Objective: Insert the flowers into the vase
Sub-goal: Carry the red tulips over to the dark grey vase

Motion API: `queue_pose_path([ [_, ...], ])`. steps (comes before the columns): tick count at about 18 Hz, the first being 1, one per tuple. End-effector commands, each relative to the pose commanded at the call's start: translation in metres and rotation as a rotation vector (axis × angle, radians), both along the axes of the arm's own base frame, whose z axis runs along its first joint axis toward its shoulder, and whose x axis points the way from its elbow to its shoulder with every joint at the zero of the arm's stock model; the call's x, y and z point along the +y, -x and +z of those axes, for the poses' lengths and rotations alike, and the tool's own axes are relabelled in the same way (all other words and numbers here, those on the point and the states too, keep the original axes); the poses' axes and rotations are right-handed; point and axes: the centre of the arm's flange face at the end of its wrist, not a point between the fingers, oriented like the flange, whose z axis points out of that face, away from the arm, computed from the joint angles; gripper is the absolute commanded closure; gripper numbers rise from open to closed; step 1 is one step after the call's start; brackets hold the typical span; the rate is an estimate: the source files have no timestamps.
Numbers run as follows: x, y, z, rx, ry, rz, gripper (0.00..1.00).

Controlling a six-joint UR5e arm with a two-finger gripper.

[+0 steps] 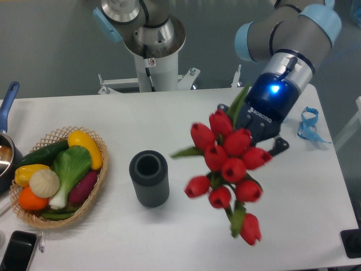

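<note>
Jaws closed on the flowers [228, 169]: your gripper [255, 131] holds the bunch by its stems, and the red tulip heads hide most of the fingers, so you see only a dark finger tip poking out at the right of the bunch. You have the bunch in the air above the table [186, 118], tilted, with the buds fanning toward the camera and one bud hanging lowest at the bottom. A green leaf sticks out to the left of the bunch, pointing toward the vase [149, 178], and another rises beside the wrist. A blue light glows on the gripper body.

Your vase stands upright on the table, left of the bunch and apart from it; its round mouth is open and nothing is in it. The leftmost buds sit near the vase's right side but do not touch it.

Left of the vase you have a wicker basket [97, 180] of vegetables. A blue ribbon [307, 123] lies on the table at the right. A dark phone [17, 251] lies at the bottom-left corner, and a pan with a blue handle [7, 101] sits at the left edge.
</note>
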Motion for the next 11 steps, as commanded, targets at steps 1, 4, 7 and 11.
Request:
queue_pose_path([
  [1,-0.005,-0.009,-0.007,0.004,-0.006,-0.003,0.65],
  [4,-0.012,-0.039,-0.022,0.001,-0.042,-0.036,0.65],
  [7,-0.020,-0.061,-0.036,0.008,-0.045,-0.040,0.65],
  [11,-0.024,-0.075,-0.051,0.008,-0.048,-0.045,0.65],
])
